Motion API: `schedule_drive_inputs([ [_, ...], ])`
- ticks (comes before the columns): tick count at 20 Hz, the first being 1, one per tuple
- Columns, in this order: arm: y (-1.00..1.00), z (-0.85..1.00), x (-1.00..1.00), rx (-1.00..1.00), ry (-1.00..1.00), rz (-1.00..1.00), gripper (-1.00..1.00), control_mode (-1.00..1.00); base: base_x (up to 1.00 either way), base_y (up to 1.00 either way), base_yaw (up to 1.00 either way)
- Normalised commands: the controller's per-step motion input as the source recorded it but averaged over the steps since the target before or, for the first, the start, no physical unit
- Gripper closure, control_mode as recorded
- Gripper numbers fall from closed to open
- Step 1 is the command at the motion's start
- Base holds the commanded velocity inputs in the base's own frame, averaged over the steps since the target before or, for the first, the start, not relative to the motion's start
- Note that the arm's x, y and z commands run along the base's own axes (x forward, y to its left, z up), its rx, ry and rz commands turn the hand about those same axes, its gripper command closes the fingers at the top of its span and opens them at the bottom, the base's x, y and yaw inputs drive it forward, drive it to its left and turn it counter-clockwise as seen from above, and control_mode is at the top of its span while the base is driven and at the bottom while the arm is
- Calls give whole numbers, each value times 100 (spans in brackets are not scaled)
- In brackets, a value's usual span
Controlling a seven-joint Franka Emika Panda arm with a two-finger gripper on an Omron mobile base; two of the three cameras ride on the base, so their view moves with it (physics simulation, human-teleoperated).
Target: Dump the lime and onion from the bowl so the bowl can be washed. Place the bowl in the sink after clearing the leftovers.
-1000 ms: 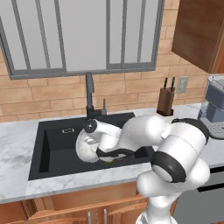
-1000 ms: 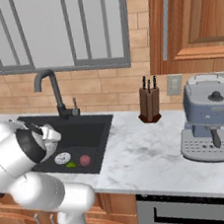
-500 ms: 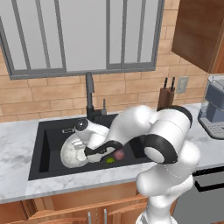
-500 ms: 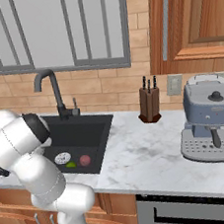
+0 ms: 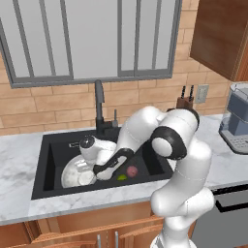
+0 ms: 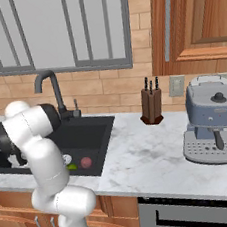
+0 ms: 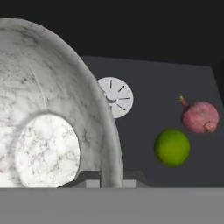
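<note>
Lime [image 7: 171,147] and onion [image 7: 200,117] lie dumped in the sink [image 5: 58,143]; the gripper [image 7: 111,181] (jaws pinching the rim) holds the bowl [image 7: 52,113] low — next, release it.

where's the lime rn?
On the sink floor: in the hand view the lime lies just below-left of the onion, right of the bowl, outside it.
</note>
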Motion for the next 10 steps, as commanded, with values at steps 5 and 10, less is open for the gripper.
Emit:
schedule_drive_inputs([
  [5, 17, -67, 0, -5, 0, 0, 100, -100, 0, 0, 0],
  [10, 13, -50, 19, -5, 0, 0, 100, -100, 0, 0, 0],
])
